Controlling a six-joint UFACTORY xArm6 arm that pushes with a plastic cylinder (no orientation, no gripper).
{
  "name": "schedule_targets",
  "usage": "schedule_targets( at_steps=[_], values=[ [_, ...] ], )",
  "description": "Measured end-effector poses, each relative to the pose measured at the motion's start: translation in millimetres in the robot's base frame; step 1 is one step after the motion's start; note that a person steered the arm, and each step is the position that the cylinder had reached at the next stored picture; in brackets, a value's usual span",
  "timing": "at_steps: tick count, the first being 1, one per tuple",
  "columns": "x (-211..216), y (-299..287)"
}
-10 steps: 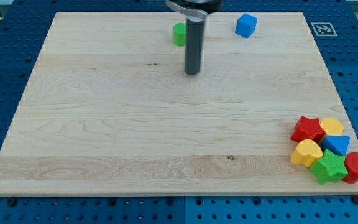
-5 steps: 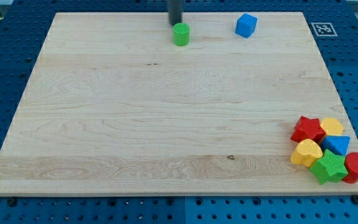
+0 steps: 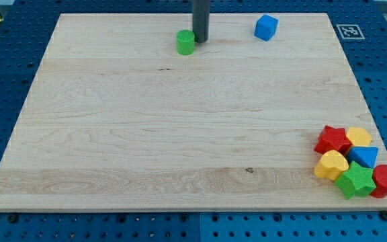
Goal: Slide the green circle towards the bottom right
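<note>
The green circle (image 3: pixel 185 42) sits near the view's top, a little left of the middle, on the wooden board (image 3: pixel 180 134). My tip (image 3: pixel 200 40) stands just to its right, very close to it or touching it. The dark rod rises from there out of the view's top edge.
A blue cube (image 3: pixel 266 27) lies at the top right. At the bottom right is a cluster: a red star (image 3: pixel 332 139), a yellow block (image 3: pixel 359 137), a blue triangle (image 3: pixel 364 156), another yellow block (image 3: pixel 331 164), a green star (image 3: pixel 355 179) and a red block (image 3: pixel 385 179).
My tip moved from in front of the green circle to behind it, then over to its right side. The green circle has shifted left and slightly down.
</note>
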State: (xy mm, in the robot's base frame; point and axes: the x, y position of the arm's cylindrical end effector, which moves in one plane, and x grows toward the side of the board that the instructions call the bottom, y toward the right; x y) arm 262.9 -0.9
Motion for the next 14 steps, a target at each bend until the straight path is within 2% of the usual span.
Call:
schedule_targets(
  at_steps=[1, 2, 4, 5, 6, 7, 8, 9, 10, 12, 14],
  values=[
    [-24.0, -30.8],
    [-13.1, -46.8],
    [90.6, -1.8],
    [97.6, 22.9],
    [51.1, 15.6],
    [29.8, 23.2],
    [78.1, 57.2],
    [147.7, 85.5],
    [191.5, 94.9],
    [173.1, 54.5],
    [251.3, 65.2]
  ],
)
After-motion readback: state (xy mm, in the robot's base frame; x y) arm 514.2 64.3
